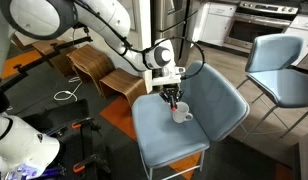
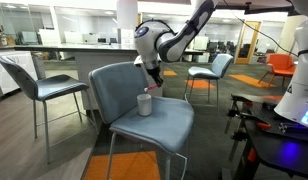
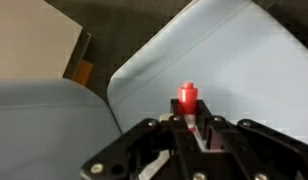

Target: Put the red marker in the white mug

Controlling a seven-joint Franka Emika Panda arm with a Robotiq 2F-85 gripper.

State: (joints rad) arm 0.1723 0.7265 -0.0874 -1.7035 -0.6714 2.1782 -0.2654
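Red marker (image 3: pixel 187 100) pinched between the closed jaws of the gripper (image 1: pixel 172 97), apparently hanging just above the white mug (image 1: pixel 180 114), which stands on the blue chair seat (image 1: pixel 159 140)

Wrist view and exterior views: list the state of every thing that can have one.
Short red marker: gripped between the fingers, not yet in the mug.
Small white ceramic mug: upright on the chair seat, just below the fingers; contents cannot be told.
Blue padded chair: standing, carrying the mug.
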